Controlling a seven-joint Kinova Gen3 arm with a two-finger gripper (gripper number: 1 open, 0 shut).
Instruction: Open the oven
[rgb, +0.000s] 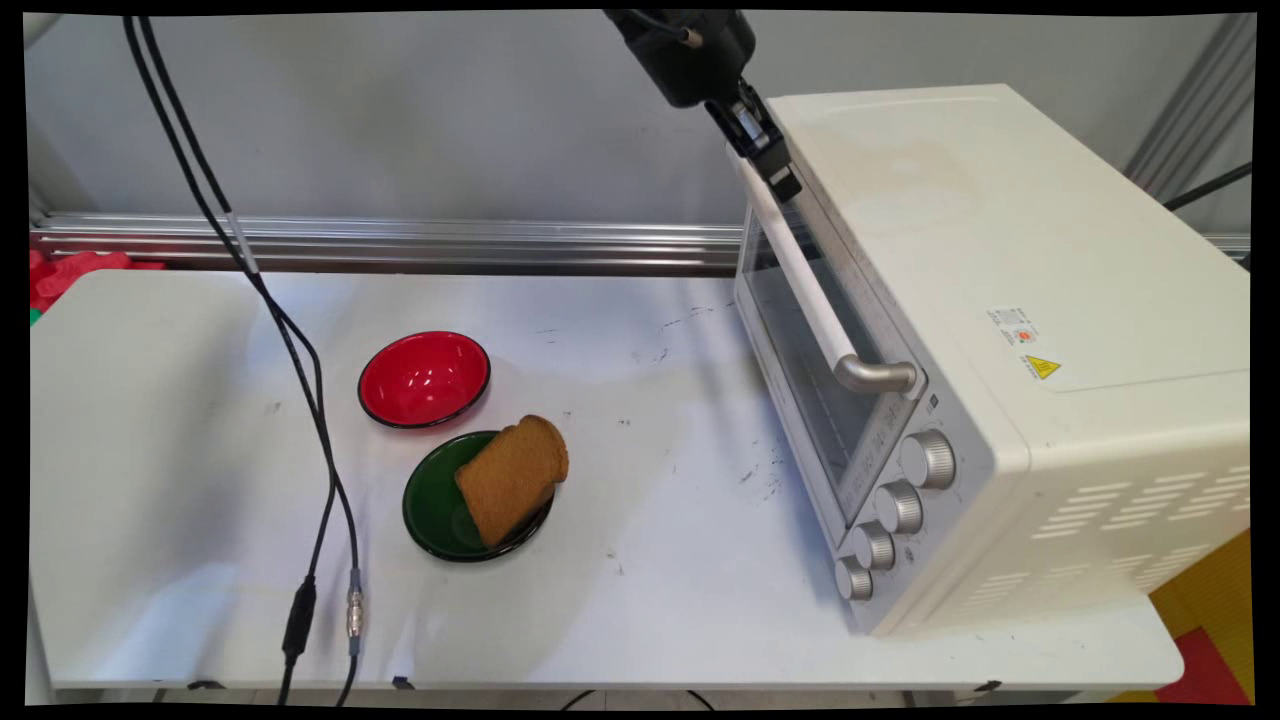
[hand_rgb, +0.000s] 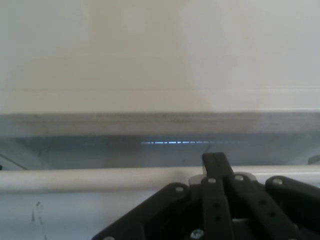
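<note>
In the main view, the black end effector (rgb: 775, 165) reaches down from the top centre of the frame to the far end of the white handle (rgb: 800, 270) on the door of a cream toaster oven (rgb: 1000, 330), which fills the right half of the frame. Its tip touches the handle near the door's upper edge; whether it is spread or pinching the bar cannot be told from here. Four silver knobs (rgb: 895, 505) run down the oven's front at lower right. Left of centre on the white surface (rgb: 650, 560), a red bowl (rgb: 424, 379) sits just behind a green plate (rgb: 440, 505), and a slice of brown toast (rgb: 512, 478) lies tilted across the plate's right rim. Black cables (rgb: 300, 380) hang down the left side.

In the hand view, the end effector (hand_rgb: 217, 167) rises from the bottom right, one finger (hand_rgb: 215, 162) standing against the white handle (hand_rgb: 90, 179), which crosses the lower frame. Above it show the glass door (hand_rgb: 100, 150) and the oven's cream top (hand_rgb: 160, 55). The second finger is hidden, so the grip stays unclear.
</note>
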